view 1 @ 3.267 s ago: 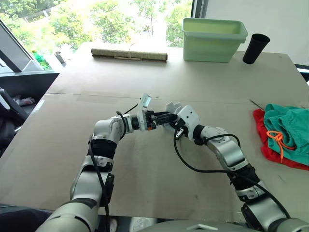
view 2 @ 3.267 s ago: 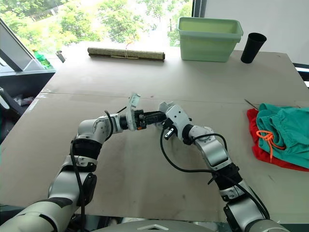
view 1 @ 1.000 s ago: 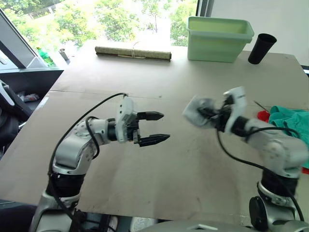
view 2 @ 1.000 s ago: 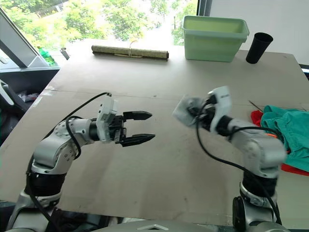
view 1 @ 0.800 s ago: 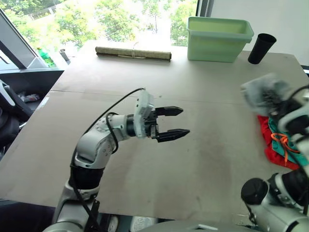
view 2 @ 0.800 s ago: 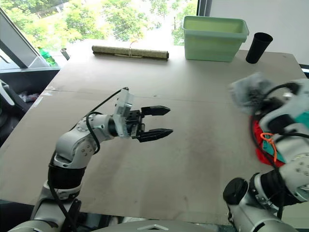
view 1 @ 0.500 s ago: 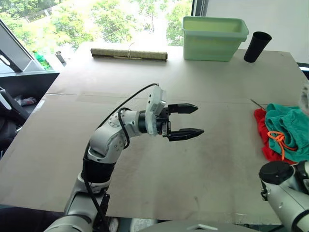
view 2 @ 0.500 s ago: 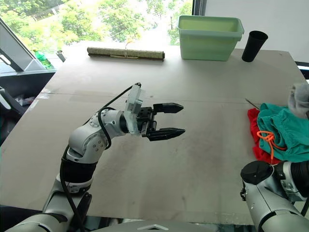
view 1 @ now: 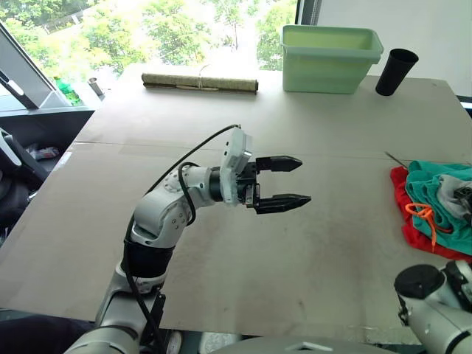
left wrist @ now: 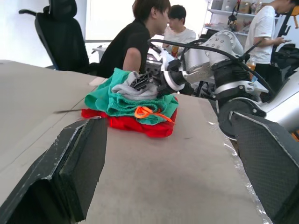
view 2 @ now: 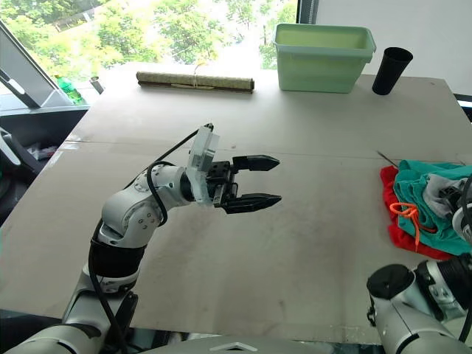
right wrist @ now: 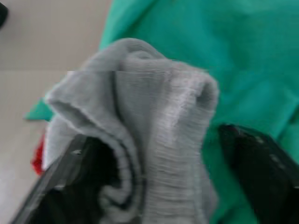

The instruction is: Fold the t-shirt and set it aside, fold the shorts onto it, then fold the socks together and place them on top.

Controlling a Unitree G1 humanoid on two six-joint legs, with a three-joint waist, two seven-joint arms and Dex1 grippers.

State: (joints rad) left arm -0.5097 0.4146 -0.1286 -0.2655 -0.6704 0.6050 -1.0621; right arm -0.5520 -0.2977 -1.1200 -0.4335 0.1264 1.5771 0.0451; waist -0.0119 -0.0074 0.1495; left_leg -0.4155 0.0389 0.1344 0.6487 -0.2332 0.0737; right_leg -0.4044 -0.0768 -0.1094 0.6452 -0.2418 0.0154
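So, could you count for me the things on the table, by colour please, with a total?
Red: 1, the t-shirt
Teal-green: 1, the shorts
Grey: 1, the socks bundle, on the shorts at the right gripper
Pale green: 1, the bin
Black: 1, the cup
Tan: 1, the rolled mat
Total: 6

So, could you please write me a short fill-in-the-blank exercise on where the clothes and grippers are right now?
1. The socks lie on the teal ____.
2. The shorts rest on the ____ t-shirt.
3. The left gripper hangs above the table with its jaws ____.
4. The right gripper is at the ____.

Missing words: shorts; red; open; socks
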